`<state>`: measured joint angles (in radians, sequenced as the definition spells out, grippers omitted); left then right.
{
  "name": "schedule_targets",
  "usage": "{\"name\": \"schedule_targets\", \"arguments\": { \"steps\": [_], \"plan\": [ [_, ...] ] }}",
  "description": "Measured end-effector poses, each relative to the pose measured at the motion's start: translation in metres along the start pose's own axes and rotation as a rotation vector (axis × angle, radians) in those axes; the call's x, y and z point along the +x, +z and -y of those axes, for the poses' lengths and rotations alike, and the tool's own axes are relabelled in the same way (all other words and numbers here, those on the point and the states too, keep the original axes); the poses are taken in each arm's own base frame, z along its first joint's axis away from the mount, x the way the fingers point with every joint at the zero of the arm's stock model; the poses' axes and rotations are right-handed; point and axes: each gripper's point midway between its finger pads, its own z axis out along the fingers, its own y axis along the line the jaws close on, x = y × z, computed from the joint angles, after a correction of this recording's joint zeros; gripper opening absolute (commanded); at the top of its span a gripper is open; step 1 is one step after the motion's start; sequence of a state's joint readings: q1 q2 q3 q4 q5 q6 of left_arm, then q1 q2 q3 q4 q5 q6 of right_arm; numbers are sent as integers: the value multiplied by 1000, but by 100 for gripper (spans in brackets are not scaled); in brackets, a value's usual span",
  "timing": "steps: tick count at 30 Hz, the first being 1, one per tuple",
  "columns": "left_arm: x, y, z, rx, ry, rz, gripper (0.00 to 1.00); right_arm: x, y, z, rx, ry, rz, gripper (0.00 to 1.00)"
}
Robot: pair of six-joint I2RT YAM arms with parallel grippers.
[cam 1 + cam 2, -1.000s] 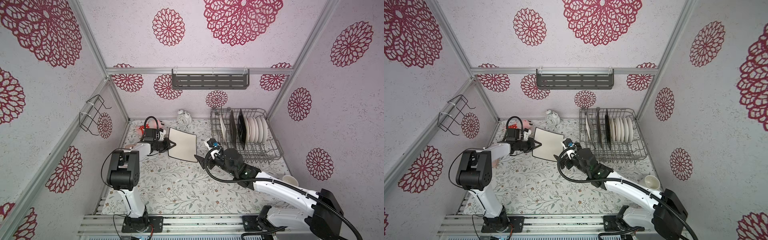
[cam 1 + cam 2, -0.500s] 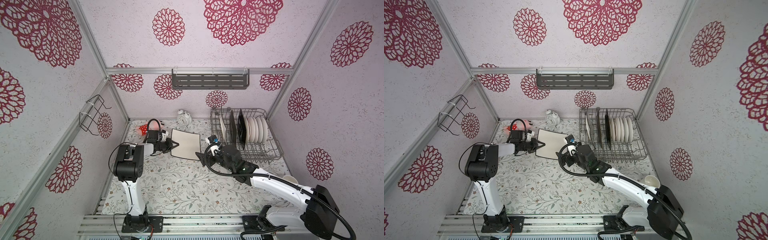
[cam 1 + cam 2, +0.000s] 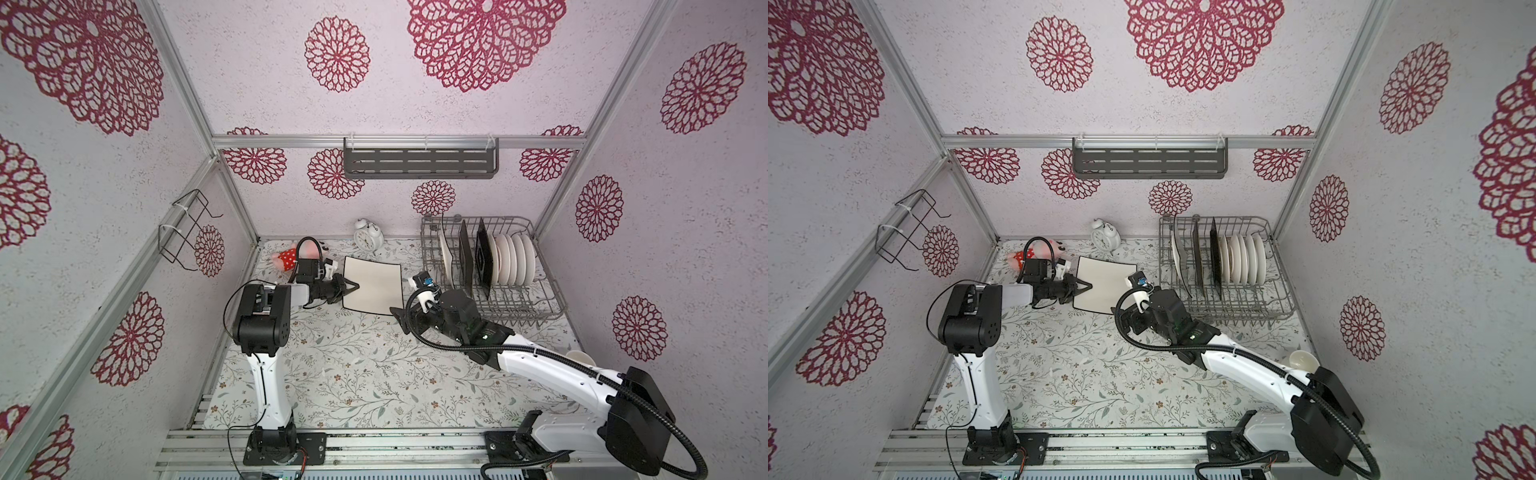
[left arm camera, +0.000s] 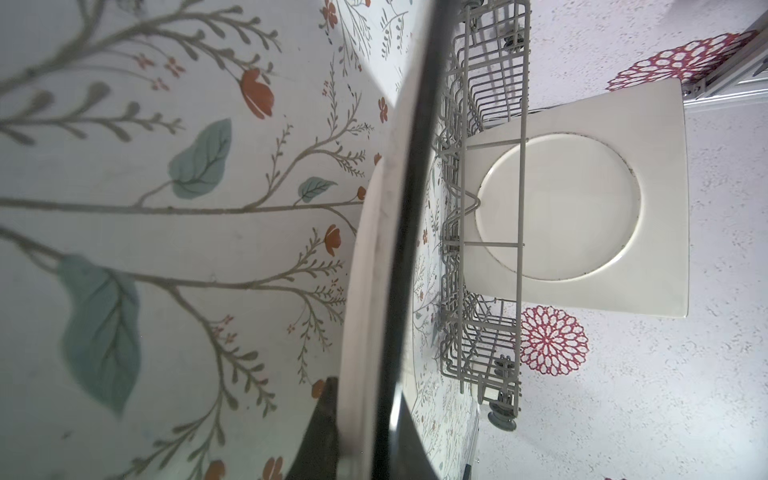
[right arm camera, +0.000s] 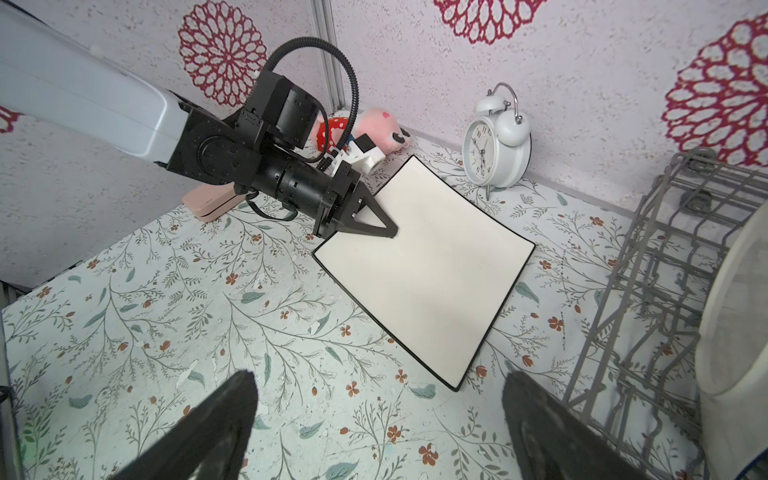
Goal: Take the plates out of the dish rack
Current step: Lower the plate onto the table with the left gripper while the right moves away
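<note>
**Plate in the pincer, rack still loaded.** At back left, a pink plush toy (image 3: 286, 258) is half hidden behind the left arm's wrist. The left gripper (image 3: 353, 287) is clamped on the left edge of a square white black-edged plate (image 3: 376, 286). The plate sits low over the flowered table (image 3: 332, 374), just left of the dish rack (image 3: 523, 301). The finger under the plate is hidden in both top views. Only the left wrist view shows dark fingers (image 4: 322, 432) on either side of the plate's blurred edge.

The right gripper (image 5: 378, 376) hovers near the plate's front right corner, its jaws spread wide and holding nothing. Its tips are hard to make out from above.

In the rack stand a cream square plate (image 3: 445, 261), two dark-backed plates (image 3: 466, 259) and a row of round white plates (image 3: 513, 257) whose rims are too small to read. At far right, a cup (image 3: 1304, 360) is partly hidden by the right arm.
</note>
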<state>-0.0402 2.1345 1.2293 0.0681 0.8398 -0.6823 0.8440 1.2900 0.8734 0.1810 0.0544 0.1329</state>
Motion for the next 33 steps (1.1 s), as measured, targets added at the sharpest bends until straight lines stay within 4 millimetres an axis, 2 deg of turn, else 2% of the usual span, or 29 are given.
{"name": "schedule_targets", "arguments": {
  "steps": [6, 11, 15, 17, 20, 21, 22, 25, 30, 33],
  "plan": [
    [-1, 1, -2, 3, -7, -9, 19, 6, 5, 0, 1, -1, -18, 96],
    [6, 7, -28, -64, -31, -16, 32, 12, 9, 1, 1, -2, -35, 96],
    [-5, 4, -30, -86, 14, 25, 38, 13, 9, 1, 0, -2, -39, 96],
    [-7, 3, -30, -90, 30, 34, 50, 13, 9, 1, 1, -2, -39, 96],
    [-14, 2, -24, -85, 61, 52, 63, 15, 11, 2, 2, -2, -44, 96],
    [-15, 2, -24, -84, 68, 54, 76, 16, 12, 2, 3, -2, -48, 96],
    [-17, 1, -22, -83, 76, 60, 100, 16, 13, 2, 3, -2, -52, 96],
    [-26, -2, -12, -83, 116, 90, 97, 16, 15, 2, 3, -2, -54, 96],
    [-30, -8, -15, -152, 137, 117, 97, 11, 16, 2, -4, 1, -48, 98],
    [-27, -16, -19, -220, 134, 121, 97, 0, 15, 1, -20, 5, -26, 99]
  ]
}}
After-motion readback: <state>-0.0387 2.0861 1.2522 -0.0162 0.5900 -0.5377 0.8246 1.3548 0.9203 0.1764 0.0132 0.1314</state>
